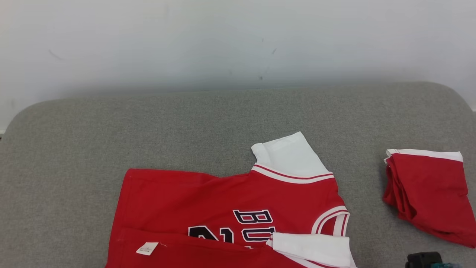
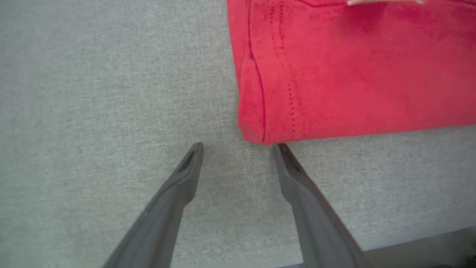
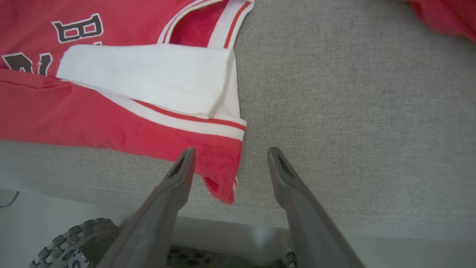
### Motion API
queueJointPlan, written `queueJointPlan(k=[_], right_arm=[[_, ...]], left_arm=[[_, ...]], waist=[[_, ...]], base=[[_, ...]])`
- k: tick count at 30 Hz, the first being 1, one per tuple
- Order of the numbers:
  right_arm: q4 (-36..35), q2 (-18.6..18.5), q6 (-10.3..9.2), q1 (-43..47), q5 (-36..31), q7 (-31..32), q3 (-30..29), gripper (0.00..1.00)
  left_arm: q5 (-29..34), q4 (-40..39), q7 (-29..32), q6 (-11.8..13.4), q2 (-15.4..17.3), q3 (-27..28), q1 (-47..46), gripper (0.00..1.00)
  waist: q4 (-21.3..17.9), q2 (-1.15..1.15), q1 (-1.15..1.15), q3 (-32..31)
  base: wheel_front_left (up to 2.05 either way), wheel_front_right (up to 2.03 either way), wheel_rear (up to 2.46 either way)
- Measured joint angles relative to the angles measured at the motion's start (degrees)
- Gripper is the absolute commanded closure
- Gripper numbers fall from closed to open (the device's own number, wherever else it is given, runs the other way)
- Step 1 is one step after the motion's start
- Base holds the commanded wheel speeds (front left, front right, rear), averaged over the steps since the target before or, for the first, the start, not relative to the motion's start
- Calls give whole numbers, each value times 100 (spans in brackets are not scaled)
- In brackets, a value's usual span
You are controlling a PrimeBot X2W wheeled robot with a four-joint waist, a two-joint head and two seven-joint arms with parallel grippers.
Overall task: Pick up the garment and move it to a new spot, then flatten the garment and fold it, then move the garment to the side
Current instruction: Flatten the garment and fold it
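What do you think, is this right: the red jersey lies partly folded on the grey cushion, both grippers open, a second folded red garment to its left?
No. The head view shows the second red garment to the right of the red jersey, not its left. The rest holds: partly folded on the grey cushion, left gripper and right gripper open.

The garment point(image 1: 193, 193) is bright red, with white sleeves point(image 1: 293, 154), red-and-white striped trim and dark lettering point(image 1: 253, 216) outlined in white. A small white label point(image 1: 147, 248) shows at its near left. Under it the cushion point(image 1: 74, 149) is a finely woven grey. To the right, a second red piece point(image 1: 431, 190) has a white band along its far edge. The far wall point(image 1: 223, 37) is pale grey-white. The left gripper point(image 2: 238, 146) and right gripper point(image 3: 231, 149) are dark grey.
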Motion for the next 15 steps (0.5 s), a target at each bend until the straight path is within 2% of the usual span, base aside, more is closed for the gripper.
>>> queueJointPlan(k=[1,3,9,13,15], right_arm=[[-88,-8,-159,-38,-58,-91,-182,0],[-168,88,-313,-222,-143,-328,-444,0],[-290,341,-396,-675,-330,-896,-634,0],[-185,412,-401,-777,-413,-1059,-622,0],[-130,445,-402,-808,-479,-1132,-570,0]], left_arm=[[-62,-120,-70,291,1,276,143,0],[-131,-488,-366,571,-81,516,208,0],[1,-1369,-936,698,-349,605,147,0],[45,-1745,-1005,703,-609,445,-29,0],[64,-1755,-1005,701,-605,420,-113,0]], waist=[[22,0,0,-66],[50,0,0,-155],[184,0,-1,-338],[299,0,0,-416],[354,0,0,-454]], base=[[0,0,0],[0,0,0],[0,0,0],[0,0,0],[0,0,0]])
